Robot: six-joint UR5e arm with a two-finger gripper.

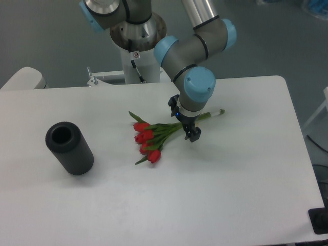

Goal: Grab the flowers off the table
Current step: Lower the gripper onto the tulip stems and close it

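A: Flowers (149, 139) lie flat mid-table (215, 195), red buds toward the black cylinder (69, 147), stems running right under the wrist, pale-banded tip (218, 111) poking out beyond it.

B: Handling?

A: Light, I'd judge. Heads soft and easily bruised; stems thin, smooth, bundled, the firmer part. Take hold on the stems, clear of the buds.

B: Gripper?

A: Gripper (191, 135) low over the stems; one dark finger (193, 136) shows, the jaws are apart. Tabletop white, smooth; cylinder matte, hollow.

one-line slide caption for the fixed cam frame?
Gripper poised over the stems of the flowers lying on the table, black cylinder off to the side.
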